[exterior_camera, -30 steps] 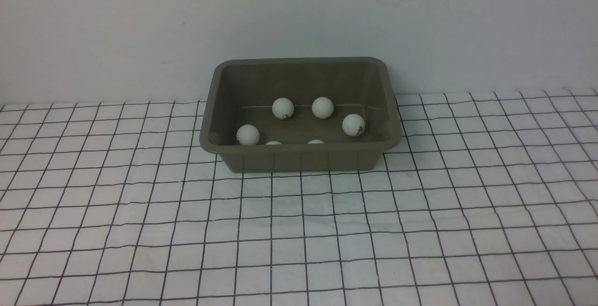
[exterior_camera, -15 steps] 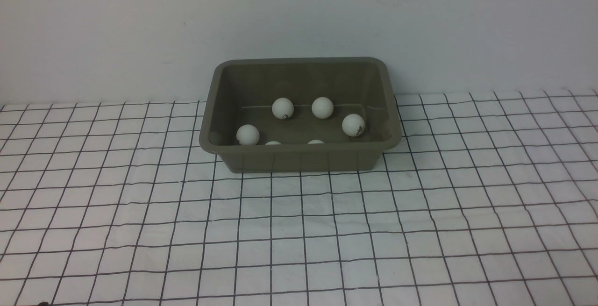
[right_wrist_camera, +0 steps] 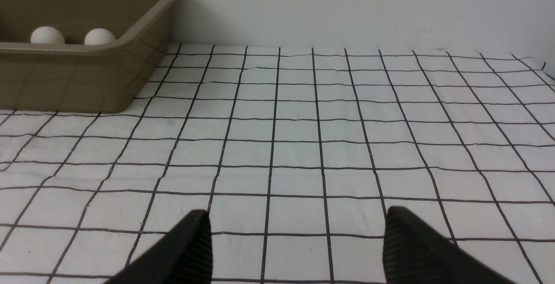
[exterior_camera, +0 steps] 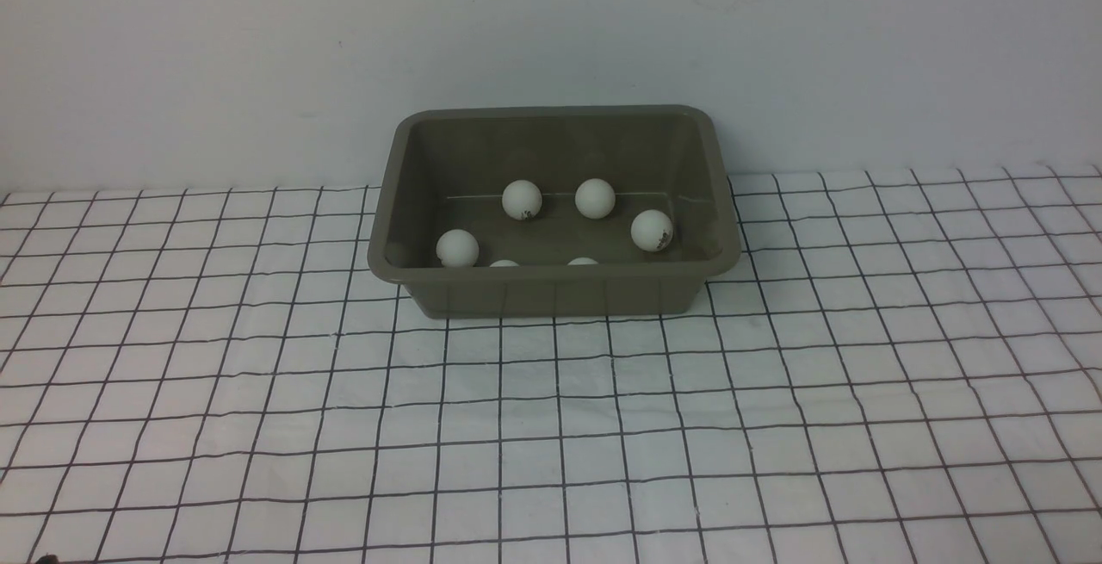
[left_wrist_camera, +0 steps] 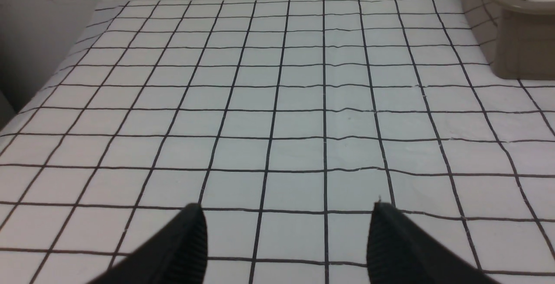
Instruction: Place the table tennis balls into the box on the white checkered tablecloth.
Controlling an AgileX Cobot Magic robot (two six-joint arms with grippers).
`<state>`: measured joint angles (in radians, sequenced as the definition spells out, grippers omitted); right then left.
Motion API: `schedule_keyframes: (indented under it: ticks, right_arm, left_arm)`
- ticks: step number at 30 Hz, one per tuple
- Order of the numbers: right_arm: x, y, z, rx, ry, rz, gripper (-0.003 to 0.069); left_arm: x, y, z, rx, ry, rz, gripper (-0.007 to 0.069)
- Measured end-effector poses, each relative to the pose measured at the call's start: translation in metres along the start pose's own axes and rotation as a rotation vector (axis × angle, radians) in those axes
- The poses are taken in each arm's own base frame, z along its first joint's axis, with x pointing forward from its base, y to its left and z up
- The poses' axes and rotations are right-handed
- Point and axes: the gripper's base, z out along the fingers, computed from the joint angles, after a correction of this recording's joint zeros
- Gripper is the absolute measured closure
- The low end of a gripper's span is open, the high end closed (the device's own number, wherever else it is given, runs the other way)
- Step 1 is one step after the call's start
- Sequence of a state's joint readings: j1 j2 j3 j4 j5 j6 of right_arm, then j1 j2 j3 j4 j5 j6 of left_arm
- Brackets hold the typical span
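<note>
Unchanged since earlier frame: balls (exterior_camera: 522,200) in box (exterior_camera: 551,288) by wall; cloth (exterior_camera: 551,426) bare. Left pincer (left_wrist_camera: 286,227), right pincer (right_wrist_camera: 297,236) spread, empty.

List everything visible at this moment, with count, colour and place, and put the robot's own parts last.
box: one, olive-grey, on the tablecloth near the back wall, centre of the front view.
balls: six visible, white, all inside the box; four in full view, two just peeking over the near rim. More could be hidden behind that rim.
tablecloth: one, white with black grid lines, covering the table; no balls seen lying on it.
wall: plain, pale, behind the table.
left gripper: one, black fingers, open, empty, above bare cloth.
right gripper: one, black fingers, open, empty, above bare cloth.
</note>
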<state>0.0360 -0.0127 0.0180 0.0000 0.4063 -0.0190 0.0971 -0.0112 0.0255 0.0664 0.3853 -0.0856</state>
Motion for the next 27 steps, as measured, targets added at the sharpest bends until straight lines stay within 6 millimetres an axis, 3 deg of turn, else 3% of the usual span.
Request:
schedule_keyframes:
  ticks: [19, 27]
  right_arm:
    - [0.0000, 0.0000, 0.0000, 0.000, 0.000, 0.000, 0.0177]
    - [0.0000, 0.0000, 0.0000, 0.000, 0.000, -0.006, 0.0177]
  left_arm:
    - [0.0001, -0.0003, 0.0000, 0.004, 0.001, 0.094, 0.0177]
    - [0.0003, -0.0023, 0.0000, 0.025, 0.003, 0.049, 0.0177]
